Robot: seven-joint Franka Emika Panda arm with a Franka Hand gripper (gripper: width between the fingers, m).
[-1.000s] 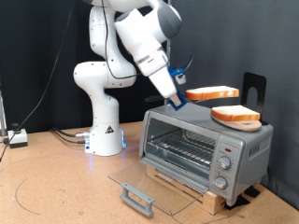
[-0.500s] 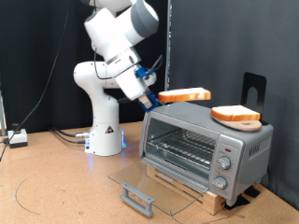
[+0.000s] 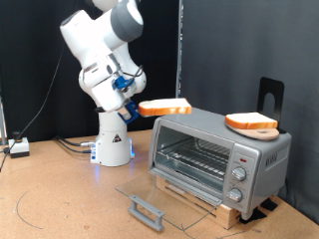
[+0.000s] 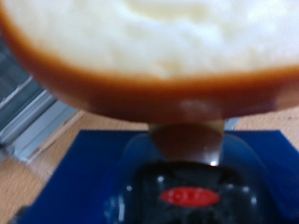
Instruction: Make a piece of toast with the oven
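Note:
The piece of toast (image 3: 164,107) hangs level in the air to the exterior view's left of the oven's top, pale on its face with an orange-tan crust. My gripper (image 3: 133,103) is shut on the handle of a spatula that carries it. In the wrist view the slice (image 4: 149,47) fills the upper half of the frame, blurred, with its crust edge beyond the blue fingers (image 4: 182,140). The silver-grey oven (image 3: 219,154) stands on a wooden base at the exterior view's right. Its glass door (image 3: 159,197) lies folded down flat, and the wire rack (image 3: 194,154) inside shows bare.
A second bread slice (image 3: 251,122) lies on the oven's top at the right, in front of a black stand (image 3: 270,97). The arm's white base (image 3: 112,139) stands behind and left of the oven. Cables and a small box (image 3: 18,147) lie at far left.
The arm has swung to the exterior view's left and slightly down, carrying the slice off the oven's top to a spot beside its upper left corner.

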